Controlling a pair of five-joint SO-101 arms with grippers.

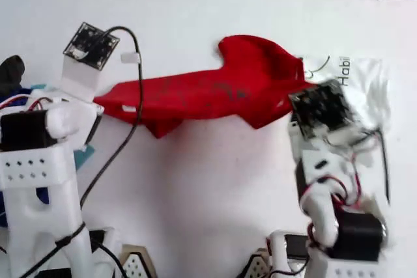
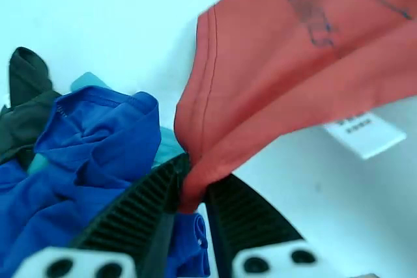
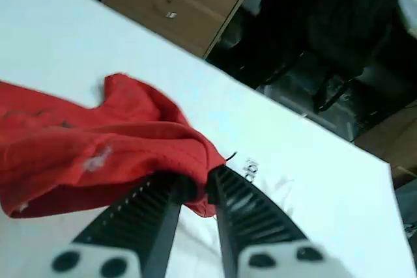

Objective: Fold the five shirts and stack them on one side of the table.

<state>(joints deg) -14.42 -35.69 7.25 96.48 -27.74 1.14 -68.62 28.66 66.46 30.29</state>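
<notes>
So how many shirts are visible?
4: red shirt between left gripper and right gripper; blue shirt, teal shirt and black shirt piled by the left one. More may be hidden.

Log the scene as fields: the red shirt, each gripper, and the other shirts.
Red shirt: unfolded, stretched over the white table between both grippers
Left gripper: fingers shut on the shirt's hemmed edge
Right gripper: fingers shut on its opposite end
Other shirts: blue shirt, teal shirt and black shirt heaped beside the left gripper
</notes>
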